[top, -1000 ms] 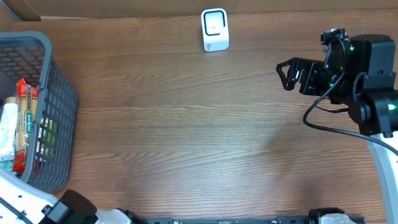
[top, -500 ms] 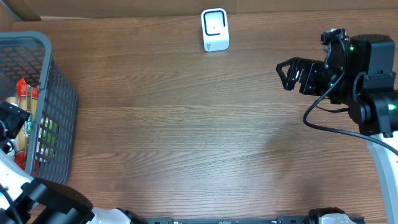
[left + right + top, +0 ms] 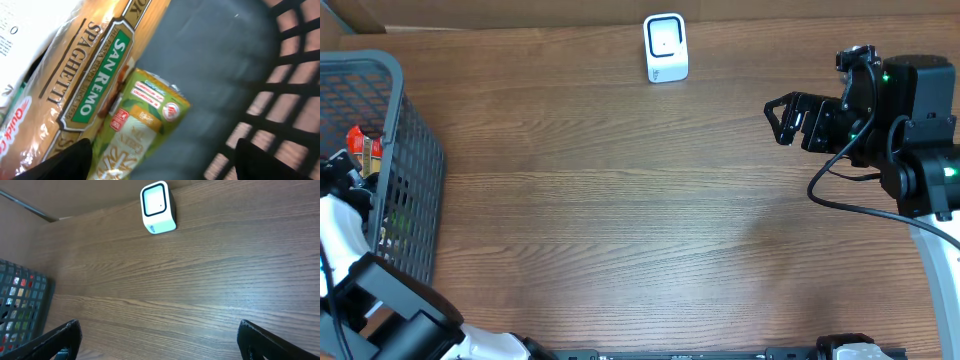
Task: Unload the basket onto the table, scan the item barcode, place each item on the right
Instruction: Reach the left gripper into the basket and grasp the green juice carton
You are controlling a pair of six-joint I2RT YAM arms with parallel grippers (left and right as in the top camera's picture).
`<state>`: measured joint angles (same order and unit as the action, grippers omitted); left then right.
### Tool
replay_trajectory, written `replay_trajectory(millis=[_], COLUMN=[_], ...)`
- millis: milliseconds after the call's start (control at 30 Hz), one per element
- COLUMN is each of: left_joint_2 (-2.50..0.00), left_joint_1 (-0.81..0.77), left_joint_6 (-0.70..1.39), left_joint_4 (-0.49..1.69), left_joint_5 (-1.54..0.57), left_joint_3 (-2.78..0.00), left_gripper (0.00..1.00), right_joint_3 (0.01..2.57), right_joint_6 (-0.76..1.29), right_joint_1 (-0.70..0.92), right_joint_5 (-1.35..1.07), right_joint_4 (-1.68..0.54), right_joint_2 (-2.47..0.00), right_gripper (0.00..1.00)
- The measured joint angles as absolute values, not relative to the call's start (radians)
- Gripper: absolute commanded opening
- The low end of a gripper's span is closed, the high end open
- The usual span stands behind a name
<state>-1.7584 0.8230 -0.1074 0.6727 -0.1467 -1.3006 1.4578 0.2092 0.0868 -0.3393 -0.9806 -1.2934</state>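
Left wrist view: left gripper hangs spread and empty right over the green packet in the basket. Its long axis runs upper right to lower left. The right gripper, also spread empty, is well apart.

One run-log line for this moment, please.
left fingers: open, in basket above spaghetti and green pack | right fingers: open, above table | scanner: far table edge | held: nothing | scan: not done

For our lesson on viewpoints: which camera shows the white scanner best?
Right wrist: the scanner appears largest, its front window clear. Overhead shows it small; the left wrist view misses it.
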Motion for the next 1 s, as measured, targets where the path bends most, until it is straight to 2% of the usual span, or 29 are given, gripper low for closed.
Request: replay_trajectory(millis=[333,433,467,500,533,567,600,800,1000], left_joint_2=[-1.874,-1.903,-1.908,-1.914,-1.920,-1.922,-1.924,-1.919,-1.970], left_joint_1=[0.798,0.798,0.798,0.798,0.798,0.798,0.797,0.793,0.785], left_joint_6=[-0.134,-0.134,-0.135,-0.136,-0.142,-0.141,-0.139,-0.139,-0.110], left_joint_4=[0.672,0.672,0.672,0.673,0.677,0.680,0.687,0.713,0.945], left_joint_5=[-0.037,-0.032,-0.032,-0.031,-0.028,-0.028,-0.029,-0.029,-0.032], left_joint_3=[-1.301,-1.301,-1.301,-1.301,-1.301,-1.301,-1.302,-1.329,-1.487], left_gripper=[0.75,0.68,0.58,0.52,0.29,0.11,0.04,0.04,0.04], right_joint_3=[1.458,1.458,1.458,1.458,1.458,1.458,1.458,1.458,1.458], right_joint_6=[0.209,0.209,0.209,0.209,0.209,0.209,0.209,0.209,0.209], right_joint_1=[0.087,0.087,0.087,0.087,0.087,0.087,0.087,0.087,0.087], right_joint_5=[-0.339,-0.339,-0.339,-0.339,-0.339,-0.339,-0.339,-0.339,-0.339], right_joint_4=[-0.981,-0.981,-0.981,-0.981,-0.981,-0.981,-0.981,-0.981,-0.970], right_joint_2=[-1.333,-1.334,-1.334,-1.334,-1.334,-1.334,-1.334,-1.334,-1.334], right_gripper=[1.00,1.00,1.00,1.00,1.00,1.00,1.00,1.00,1.00])
